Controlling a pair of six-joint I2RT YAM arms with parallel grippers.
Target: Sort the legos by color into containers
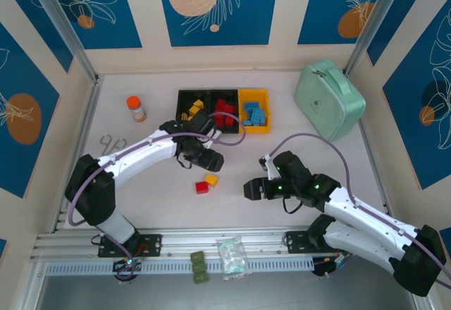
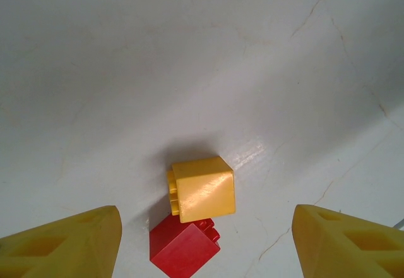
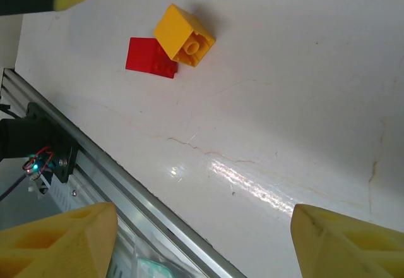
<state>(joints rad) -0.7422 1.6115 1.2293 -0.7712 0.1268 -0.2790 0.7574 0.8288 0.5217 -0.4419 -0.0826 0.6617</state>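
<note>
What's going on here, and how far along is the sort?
Nearly sorted: the containers hold yellow, red and blue legos apart. A yellow brick and a red brick lie together on the table. The left gripper hovers open by them, empty; the right gripper is open and empty too.

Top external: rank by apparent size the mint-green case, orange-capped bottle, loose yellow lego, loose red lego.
1. mint-green case
2. orange-capped bottle
3. yellow lego and red lego: look alike, unranked

red lego (image 2: 183, 253): cut off at bottom in left wrist view | leftmost bin (image 1: 184, 96): partly hidden
</note>
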